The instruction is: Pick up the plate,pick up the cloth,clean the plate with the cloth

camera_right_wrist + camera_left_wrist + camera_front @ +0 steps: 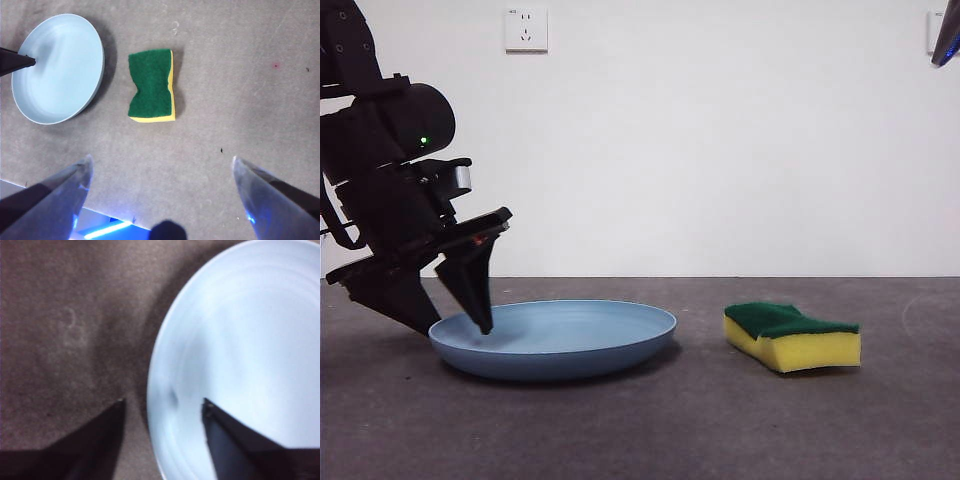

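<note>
1. Left claw (455, 325) spread wide, straddling the near rim of the plate (560, 335): one jaw inside the bowl, the other outside on the worktop (640, 420). Nothing pinched yet.
2. Plate flat on the worktop, cloth (792, 335) well apart beside it, green face up.
3. Risk of the shallow, smooth rim slipping out on closing, if the jaws meet too high on the upturned edge.
4. Risk of the plate skidding away, if the inner jaw pushes before the outer one makes contact.
5. Risk of tilt and drop on lifting, with a grip at one edge only.
6. Right claw (160, 175) gaping, empty, high above the cloth; possible collision later if both arms converge carelessly.
</note>
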